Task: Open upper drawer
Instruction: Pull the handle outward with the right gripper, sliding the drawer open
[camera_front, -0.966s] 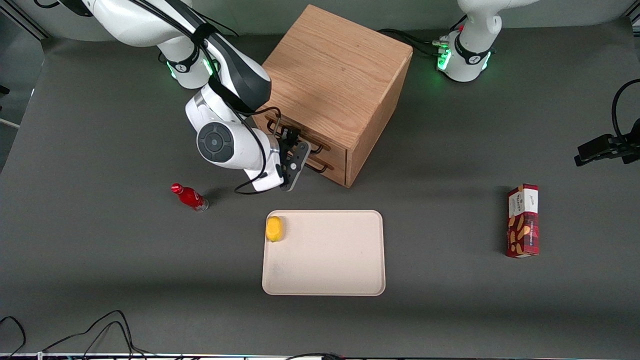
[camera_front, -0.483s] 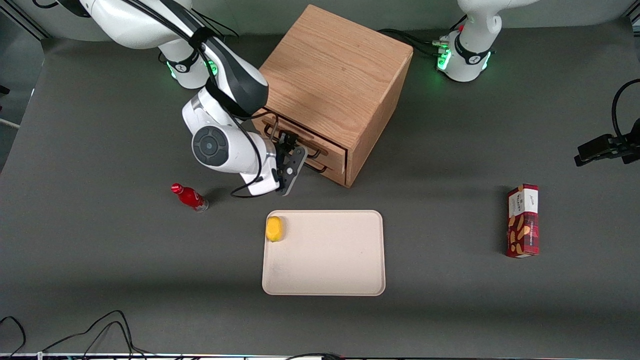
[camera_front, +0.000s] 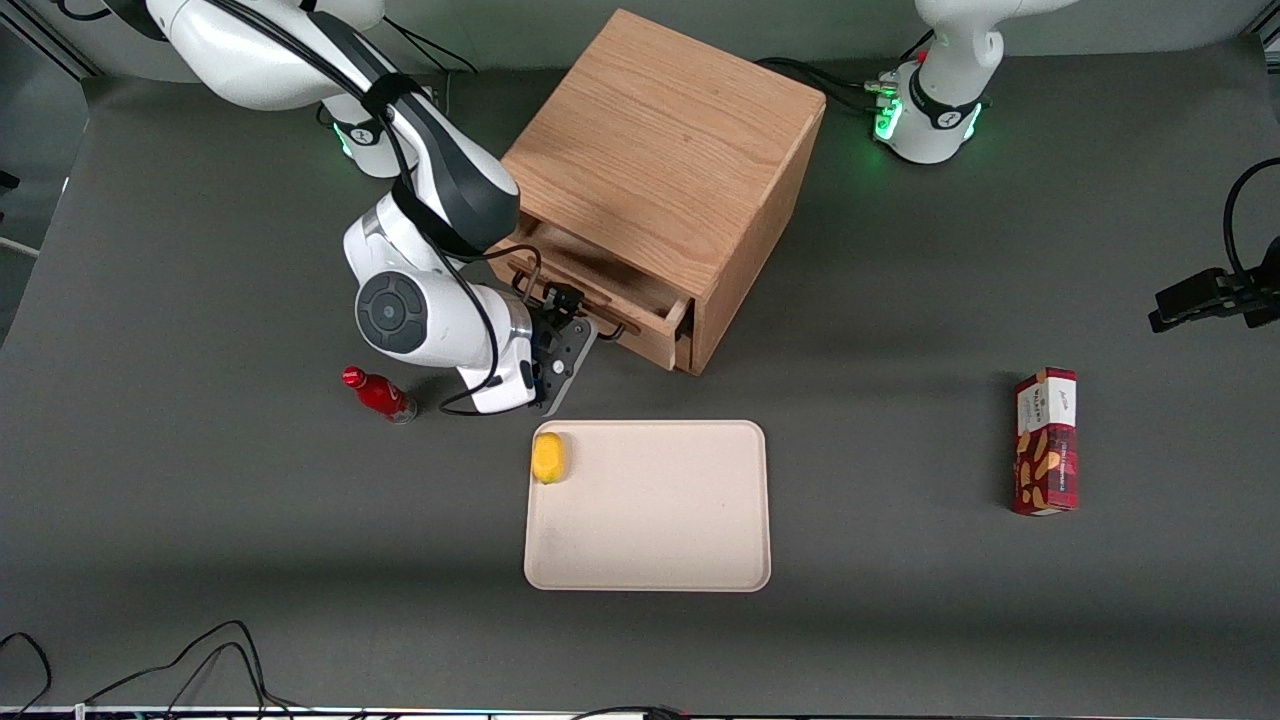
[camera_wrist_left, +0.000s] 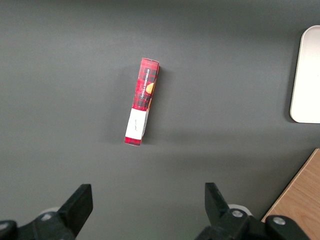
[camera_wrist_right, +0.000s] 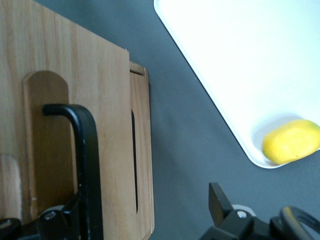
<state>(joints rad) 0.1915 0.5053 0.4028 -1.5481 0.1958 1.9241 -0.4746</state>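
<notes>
Upper drawer: light oak upper drawer (camera_front: 600, 290) with a thin black wire handle (camera_wrist_right: 85, 165), partly pulled out of the boxy oak cabinet (camera_front: 665, 150), its shallow inside showing under the cabinet top.
Tool: right arm's black two-finger tool (camera_front: 572, 318) sits right at the drawer front, at the handle end toward the working arm's side; in the wrist view the black bar runs down into the fingers, but they are wide open, not clenched on the handle.
Drawer front: recessed oval groove in the wood under the handle, seen close in the wrist view.
Tray: pale cream rectangular tray (camera_front: 650, 560) on the dark grey worktop (camera_front: 200, 550), nearer the front camera than the cabinet.
Lemon: small yellow lemon-like fruit (camera_front: 548, 457) in the tray's corner closest to the tool.
Bottle: small red bottle (camera_front: 380, 395) lying on the worktop beside the arm's wrist.
Box: red patterned snack carton (camera_front: 1046, 441) well off toward the parked arm's end.
</notes>
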